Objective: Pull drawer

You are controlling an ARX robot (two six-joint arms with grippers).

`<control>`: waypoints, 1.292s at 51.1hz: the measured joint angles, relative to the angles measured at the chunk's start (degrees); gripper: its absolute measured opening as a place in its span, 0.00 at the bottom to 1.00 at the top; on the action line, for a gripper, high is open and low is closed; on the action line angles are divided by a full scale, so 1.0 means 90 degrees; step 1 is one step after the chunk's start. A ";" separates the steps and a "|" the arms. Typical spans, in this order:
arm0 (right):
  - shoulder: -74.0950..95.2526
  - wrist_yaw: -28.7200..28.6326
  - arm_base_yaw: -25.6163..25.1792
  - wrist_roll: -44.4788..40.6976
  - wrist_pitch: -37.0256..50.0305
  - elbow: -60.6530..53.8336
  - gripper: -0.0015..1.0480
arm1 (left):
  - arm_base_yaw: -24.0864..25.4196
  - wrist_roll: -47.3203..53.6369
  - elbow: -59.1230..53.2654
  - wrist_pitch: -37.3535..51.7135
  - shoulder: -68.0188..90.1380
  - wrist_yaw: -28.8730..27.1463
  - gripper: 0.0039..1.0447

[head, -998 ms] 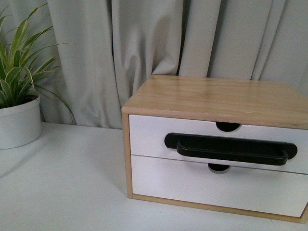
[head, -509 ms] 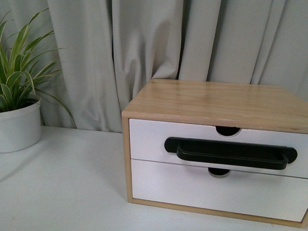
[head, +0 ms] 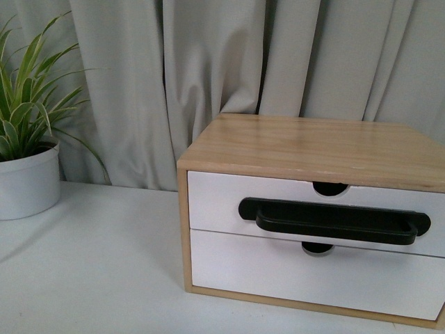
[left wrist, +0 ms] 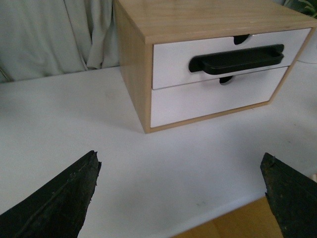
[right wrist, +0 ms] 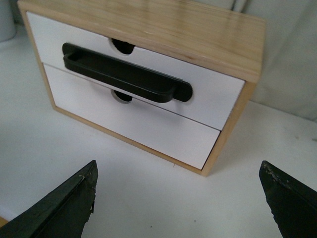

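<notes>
Left pincer (left wrist: 179, 163) and right pincer (right wrist: 177, 171) are held open, empty. The drawer (head: 215, 202) should be pulled straight by its handle (head: 334, 221).

the drawer (right wrist: 220, 96) sits closed in the light-wood cabinet (right wrist: 163, 29), its black bar handle (right wrist: 124, 75) across the front. the right gripper (right wrist: 177, 171) hangs short of it over the white table (right wrist: 148, 203), fingers spread wide.
</notes>
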 joint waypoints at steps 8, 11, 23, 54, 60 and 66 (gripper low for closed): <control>0.1603 -0.0311 0.0131 -0.1321 0.0486 0.0505 0.91 | -0.0466 0.1630 0.0772 -0.0027 0.1719 0.0588 0.94; 0.2021 -0.0374 0.0163 -0.1598 0.0576 0.0663 0.91 | -0.0646 0.2106 0.1052 -0.0041 0.2183 0.0622 0.94; 0.3070 -0.0845 0.0301 -0.2667 0.0500 0.1367 0.91 | -0.1583 0.3628 0.2356 -0.0503 0.3949 0.0505 0.94; 0.3791 -0.1032 0.0687 -0.4318 -0.0044 0.1744 0.91 | -0.2528 0.5129 0.4522 -0.1617 0.6108 -0.0153 0.94; 0.3912 -0.1008 0.0763 -0.4452 0.0012 0.1768 0.91 | -0.2577 0.5340 0.4940 -0.1865 0.6479 -0.0294 0.94; 0.4017 -0.1008 0.0775 -0.4498 0.0073 0.1846 0.91 | -0.2596 0.5508 0.5294 -0.1936 0.6798 -0.0474 0.94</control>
